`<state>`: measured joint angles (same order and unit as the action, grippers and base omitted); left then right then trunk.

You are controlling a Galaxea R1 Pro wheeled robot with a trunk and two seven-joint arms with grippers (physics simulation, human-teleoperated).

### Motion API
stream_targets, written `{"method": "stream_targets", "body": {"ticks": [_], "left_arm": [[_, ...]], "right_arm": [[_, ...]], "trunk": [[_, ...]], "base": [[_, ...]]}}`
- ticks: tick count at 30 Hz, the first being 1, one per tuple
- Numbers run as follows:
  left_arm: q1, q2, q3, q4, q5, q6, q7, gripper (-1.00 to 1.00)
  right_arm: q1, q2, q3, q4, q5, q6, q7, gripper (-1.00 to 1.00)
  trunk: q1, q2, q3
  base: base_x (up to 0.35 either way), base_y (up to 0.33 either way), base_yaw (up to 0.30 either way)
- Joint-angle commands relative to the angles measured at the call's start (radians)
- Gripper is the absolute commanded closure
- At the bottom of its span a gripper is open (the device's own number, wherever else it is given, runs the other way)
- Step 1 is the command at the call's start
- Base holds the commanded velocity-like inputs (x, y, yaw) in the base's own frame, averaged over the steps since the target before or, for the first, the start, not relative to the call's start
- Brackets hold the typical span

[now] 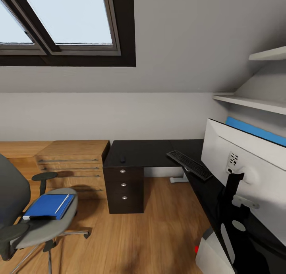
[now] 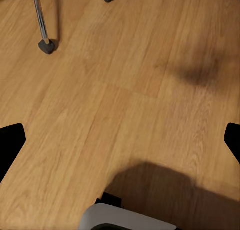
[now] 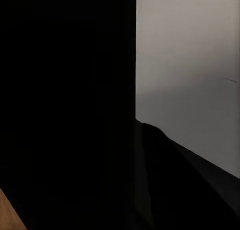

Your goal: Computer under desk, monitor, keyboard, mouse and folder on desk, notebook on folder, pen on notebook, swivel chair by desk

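Note:
The black desk [image 1: 139, 151] runs along the wall and turns down the right side. On it lie the small black mouse [image 1: 122, 159] and the keyboard [image 1: 190, 164]. The monitor [image 1: 254, 166] is over the desk's right wing with its white back to me. My black right arm [image 1: 234, 222] rises against that back; its fingers cannot be made out. At the left, the swivel chair [image 1: 47, 226] carries the blue folder [image 1: 45, 205] with the pale pen [image 1: 61, 203] on top. The notebook is out of view. A light grey box corner [image 1: 210, 256] at the bottom right may be the computer. My left gripper [image 2: 120, 145] hangs open over bare floor.
A light wooden chest of drawers [image 1: 73, 164] stands left of the desk's black drawer unit [image 1: 123, 188]. Wall shelves [image 1: 254, 103] and a blue panel [image 1: 254, 131] are behind the monitor. A chair leg with caster [image 2: 46, 44] shows in the left wrist view. Open wood floor [image 1: 151, 234] lies between chair and desk.

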<state>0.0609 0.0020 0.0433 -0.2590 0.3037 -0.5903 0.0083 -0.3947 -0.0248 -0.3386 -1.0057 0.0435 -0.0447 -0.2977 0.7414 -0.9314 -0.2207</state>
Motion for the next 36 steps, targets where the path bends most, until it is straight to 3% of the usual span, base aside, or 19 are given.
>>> {"method": "stream_targets", "body": {"ticks": [1,5,13,36], "left_arm": [[0.0,0.0,0.004,-0.002,-0.005,0.0,0.001,-1.0],[0.0,0.0,0.004,-0.002,-0.005,-0.001,0.001,-1.0],[0.0,0.0,0.004,-0.002,-0.005,-0.001,0.001,-1.0],[0.0,0.0,0.005,-0.002,-0.005,-0.002,0.001,-1.0]], "right_arm": [[-0.001,0.0,0.001,-0.001,0.009,-0.003,-0.005,1.0],[-0.001,0.0,0.001,0.002,0.009,-0.003,0.001,1.0],[-0.001,-0.004,0.0,0.025,0.011,-0.004,0.082,1.0],[-0.002,-0.007,-0.002,0.063,0.012,-0.046,0.132,1.0]], "trunk": [[0.0,-0.001,-0.001],[0.0,-0.001,-0.001],[0.0,-0.001,-0.001],[0.0,-0.001,-0.001]], "base": [[-0.001,0.0,0.0],[-0.002,0.0,0.0],[-0.124,-0.074,0.0],[-0.005,-0.074,0.0]]}}
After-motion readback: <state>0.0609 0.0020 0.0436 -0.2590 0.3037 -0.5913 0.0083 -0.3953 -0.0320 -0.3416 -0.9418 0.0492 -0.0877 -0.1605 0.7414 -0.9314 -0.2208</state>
